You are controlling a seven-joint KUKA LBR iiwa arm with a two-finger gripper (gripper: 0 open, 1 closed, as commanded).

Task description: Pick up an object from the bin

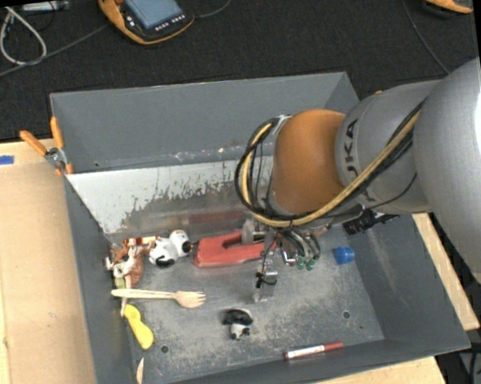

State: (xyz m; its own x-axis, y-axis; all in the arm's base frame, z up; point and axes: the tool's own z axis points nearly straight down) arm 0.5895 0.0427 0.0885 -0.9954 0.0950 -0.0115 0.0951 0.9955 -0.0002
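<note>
One arm [410,147] is reaching into the bin [215,129] from 3 o'clock, with its orange wrist cover [307,165] and looped cables [252,176] sitting over the bin's middle. The gripper [266,282] is hanging low over bare floor just off centre, tip pointing toward 7 o'clock. Can't tell if it's released or clenched, the wrist hardware is blocking that

Nearest thing is a red flat block [222,251]. It's lying on the floor just at 10 o'clock of the gripper, long side running 9 to 3, right end tucking under the wrist hardware. Can't tell whether the gripper is touching it

Rest of the floor:
- small black-and-white piece [236,322] is lying near the gripper at its 7 o'clock, apart from it
- small blue piece [344,255] is sitting at the gripper's 3 o'clock, past the wrist
- black-and-white toy animal [171,248] is sitting just beside the block's 9 o'clock end
- brown-and-white clump [126,259] is lying further toward 9, against the bin's wall
- pale fork [162,295] is lying at the block's 7 o'clock, tines pointing toward 3
- yellow piece [138,325] is lying at the bin's 8 o'clock, just under the fork's handle
- red-and-silver pen [314,351] is lying along the 6 o'clock wall
</note>
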